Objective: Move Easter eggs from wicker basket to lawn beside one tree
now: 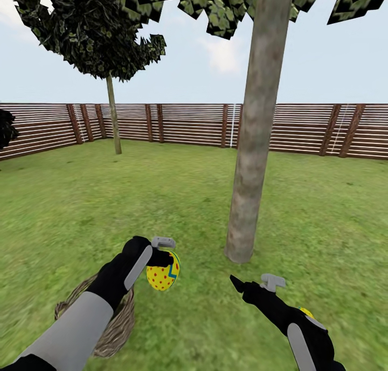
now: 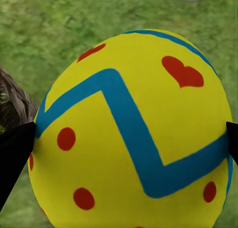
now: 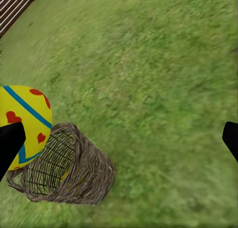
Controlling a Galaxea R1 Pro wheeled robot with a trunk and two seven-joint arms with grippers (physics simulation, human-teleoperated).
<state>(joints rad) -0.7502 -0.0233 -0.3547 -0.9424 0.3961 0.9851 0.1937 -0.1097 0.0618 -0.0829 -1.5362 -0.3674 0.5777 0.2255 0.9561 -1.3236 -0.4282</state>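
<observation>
Lawn (image 1: 178, 198) by tree (image 1: 256, 144): left hand (image 1: 164, 263) pinches unlettered egg (image 1: 163, 274); right hand (image 1: 245, 287) spread.

I count two Easter eggs: one striped egg (image 1: 163, 274) and one partly hidden egg (image 1: 306, 311). One wicker basket (image 1: 116, 328), two trees, thick trunk (image 1: 257, 144) and thin trunk (image 1: 113, 117), and my two grippers, left (image 1: 171, 260) and right (image 1: 240, 284).

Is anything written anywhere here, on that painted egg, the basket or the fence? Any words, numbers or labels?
No readable text anywhere.
Yellow egg with blue zigzag stripe, held between the left gripper fingers: only red dots and hearts, no letters.
Brown woven wicker basket: no label.
Brown slatted wooden fence: no signs.
Thick grey-brown tree trunk: just mottling.
</observation>
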